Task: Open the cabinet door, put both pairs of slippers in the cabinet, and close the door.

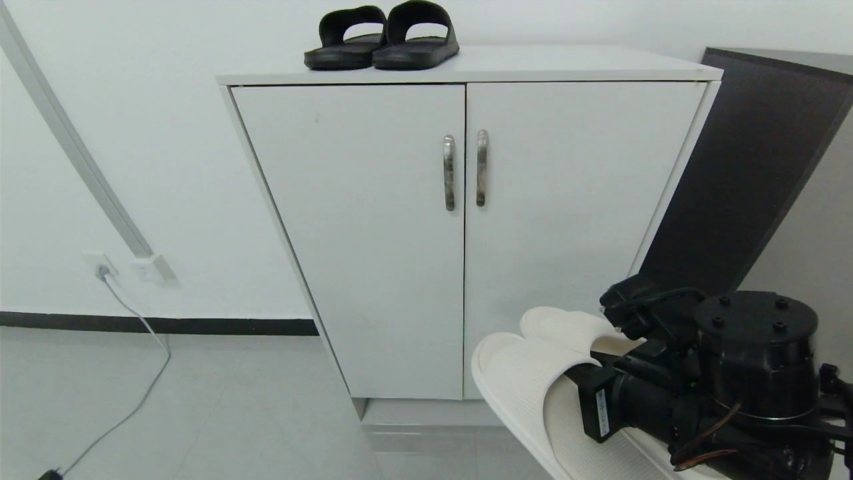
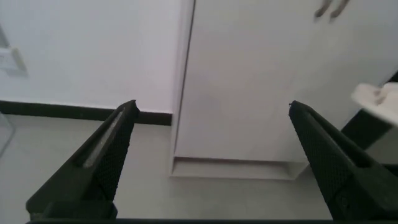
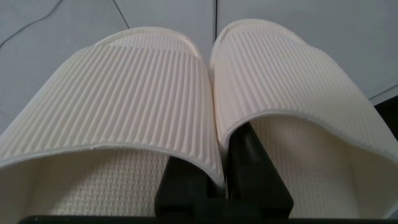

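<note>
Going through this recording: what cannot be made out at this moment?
Inside of the cabinet: head view, both doors are shut.
Fingertips of the right hand: right wrist view, tucked under the white slippers' straps.
Heels of the white slippers: head view, covered by the right arm and cut by the lower edge.
Soles of the black slippers: head view, they rest flat on the cabinet top.

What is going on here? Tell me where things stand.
The robot is putting slippers into a cabinet and has not opened it yet. Its right gripper is shut on the pair of white slippers, held low in front of the cabinet's right door. Both doors are closed, with the handles untouched. The black slippers sit on the cabinet's top. The left gripper is open and empty, facing the cabinet's lower part.
</note>
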Robot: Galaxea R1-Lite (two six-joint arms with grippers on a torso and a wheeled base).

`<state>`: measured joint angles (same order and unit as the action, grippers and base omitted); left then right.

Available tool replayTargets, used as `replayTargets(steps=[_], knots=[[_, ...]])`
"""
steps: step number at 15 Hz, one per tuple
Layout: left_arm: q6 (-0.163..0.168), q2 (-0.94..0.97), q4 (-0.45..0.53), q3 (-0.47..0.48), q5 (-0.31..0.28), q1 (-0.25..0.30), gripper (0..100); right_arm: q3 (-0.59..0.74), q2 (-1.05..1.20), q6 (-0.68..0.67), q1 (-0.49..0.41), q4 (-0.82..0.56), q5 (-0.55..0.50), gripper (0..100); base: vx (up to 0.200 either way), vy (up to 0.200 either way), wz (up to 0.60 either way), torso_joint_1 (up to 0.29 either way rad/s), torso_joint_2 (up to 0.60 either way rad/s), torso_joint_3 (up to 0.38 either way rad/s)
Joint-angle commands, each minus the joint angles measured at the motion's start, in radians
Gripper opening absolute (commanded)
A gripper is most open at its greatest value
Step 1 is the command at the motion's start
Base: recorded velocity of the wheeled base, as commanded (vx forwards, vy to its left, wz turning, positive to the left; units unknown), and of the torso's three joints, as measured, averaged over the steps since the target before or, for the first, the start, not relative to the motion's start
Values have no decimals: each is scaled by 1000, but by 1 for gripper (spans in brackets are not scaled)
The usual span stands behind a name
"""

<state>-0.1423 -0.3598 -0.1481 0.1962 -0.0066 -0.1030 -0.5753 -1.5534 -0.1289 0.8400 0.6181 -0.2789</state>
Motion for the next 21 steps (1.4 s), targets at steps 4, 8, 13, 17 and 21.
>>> replayTargets(steps=[4,8,13,17,21], knots=[[-23,-751,-584,135,0,-403,100,17,6,17,-1,15,-3,0,0,0,0,-4,149,137],[-28,-949,-616,344,-19,-511,100,17,-10,15,-1,23,3,0,0,0,0,2,14,10],[-57,-1234,-614,658,-47,-549,100,48,-83,11,-2,94,37,0,0,0,0,0,0,0],[-69,-1397,-530,905,-66,-613,100,72,-149,18,1,221,50,0,0,0,0,0,0,0],[-95,-1452,-396,1125,-184,-615,100,69,-145,18,2,223,61,0,0,0,0,0,0,0]])
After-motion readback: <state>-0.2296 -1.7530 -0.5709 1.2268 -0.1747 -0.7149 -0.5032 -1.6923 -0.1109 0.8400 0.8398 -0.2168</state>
